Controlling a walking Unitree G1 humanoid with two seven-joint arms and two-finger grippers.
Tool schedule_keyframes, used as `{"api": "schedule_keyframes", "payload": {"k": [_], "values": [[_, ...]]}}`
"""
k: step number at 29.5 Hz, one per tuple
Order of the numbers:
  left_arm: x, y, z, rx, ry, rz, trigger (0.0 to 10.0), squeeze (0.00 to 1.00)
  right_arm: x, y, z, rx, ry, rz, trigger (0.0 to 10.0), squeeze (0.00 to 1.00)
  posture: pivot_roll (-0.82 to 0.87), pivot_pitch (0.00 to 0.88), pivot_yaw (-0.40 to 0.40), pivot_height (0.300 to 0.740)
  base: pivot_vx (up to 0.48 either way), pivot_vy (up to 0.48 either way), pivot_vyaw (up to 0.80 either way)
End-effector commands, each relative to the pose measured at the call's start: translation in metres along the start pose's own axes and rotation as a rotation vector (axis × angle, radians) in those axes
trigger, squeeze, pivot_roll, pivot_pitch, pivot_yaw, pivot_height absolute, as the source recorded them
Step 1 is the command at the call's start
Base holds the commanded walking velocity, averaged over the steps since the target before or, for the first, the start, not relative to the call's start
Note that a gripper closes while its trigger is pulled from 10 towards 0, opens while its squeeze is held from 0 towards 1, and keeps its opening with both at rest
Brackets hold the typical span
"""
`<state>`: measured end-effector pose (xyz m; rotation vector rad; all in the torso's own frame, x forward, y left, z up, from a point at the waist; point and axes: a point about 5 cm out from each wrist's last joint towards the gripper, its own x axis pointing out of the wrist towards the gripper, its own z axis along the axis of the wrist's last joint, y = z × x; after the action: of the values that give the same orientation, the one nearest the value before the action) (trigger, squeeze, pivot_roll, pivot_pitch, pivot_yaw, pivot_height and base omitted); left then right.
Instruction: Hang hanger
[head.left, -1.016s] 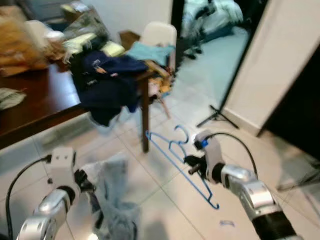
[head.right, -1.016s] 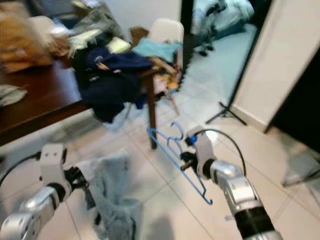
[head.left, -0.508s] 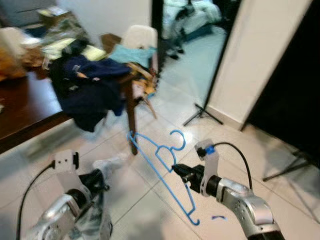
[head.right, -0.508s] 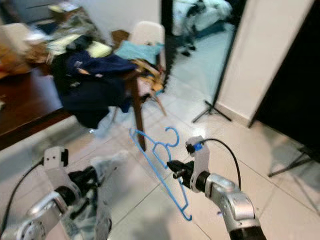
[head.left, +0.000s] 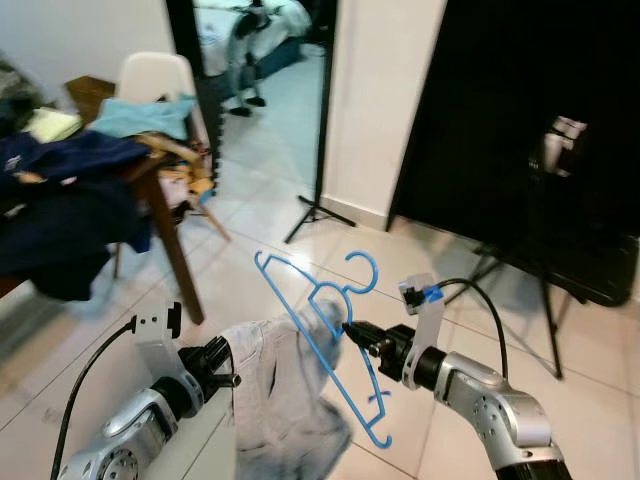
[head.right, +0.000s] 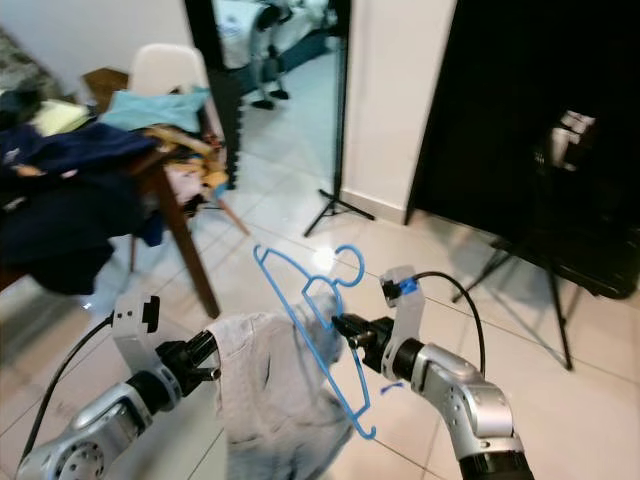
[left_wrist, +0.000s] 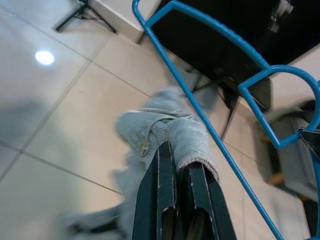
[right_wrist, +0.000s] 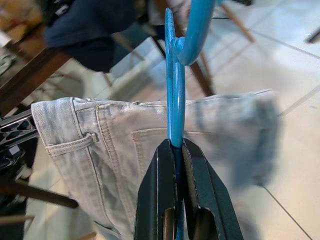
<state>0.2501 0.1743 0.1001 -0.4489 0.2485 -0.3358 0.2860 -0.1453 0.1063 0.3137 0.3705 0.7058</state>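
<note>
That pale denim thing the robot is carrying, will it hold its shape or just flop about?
Probably it flops: the pale jeans hang in loose folds below the left pincer, which pinches only the waistband. They look fairly heavy for cloth, swinging out sideways. The blue hanger in the right pincer seems stiff by contrast, keeping its outline though gripped at one spot.

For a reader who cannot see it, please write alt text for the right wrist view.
The right gripper is shut on a blue plastic hanger, which rises straight up from between its two black fingers. Behind it hang light grey jeans with the waistband and a back pocket showing, over a pale tiled floor. Farther back, dark blue clothes lie on a wooden table.
</note>
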Motion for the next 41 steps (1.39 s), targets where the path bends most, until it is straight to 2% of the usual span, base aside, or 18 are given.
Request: {"api": "schedule_keyframes", "payload": {"k": [1, 12, 41], "values": [[-0.0018, 0.0009, 0.0049, 0.016, -0.020, -0.001, 10.0, 0.00, 0.0004, 0.0017, -0.0020, 0.011, 0.003, 0.005, 10.0, 0.00, -0.05, 0.089, -0.008, 0.740, 0.000, 0.000, -0.80], [0.0001, 0.0076, 0.0089, 0.049, -0.026, 0.056, 10.0, 0.00, 0.0019, 0.0023, -0.0010, 0.031, 0.012, 0.027, 10.0, 0.00, -0.05, 0.087, -0.012, 0.740, 0.000, 0.000, -0.80], [0.0019, 0.0082, 0.0077, 0.056, -0.027, 0.071, 10.0, 0.00, 0.0018, 0.0014, -0.0012, 0.074, 0.010, 0.042, 10.0, 0.00, -0.05, 0.085, -0.012, 0.740, 0.000, 0.000, -0.80]]}}
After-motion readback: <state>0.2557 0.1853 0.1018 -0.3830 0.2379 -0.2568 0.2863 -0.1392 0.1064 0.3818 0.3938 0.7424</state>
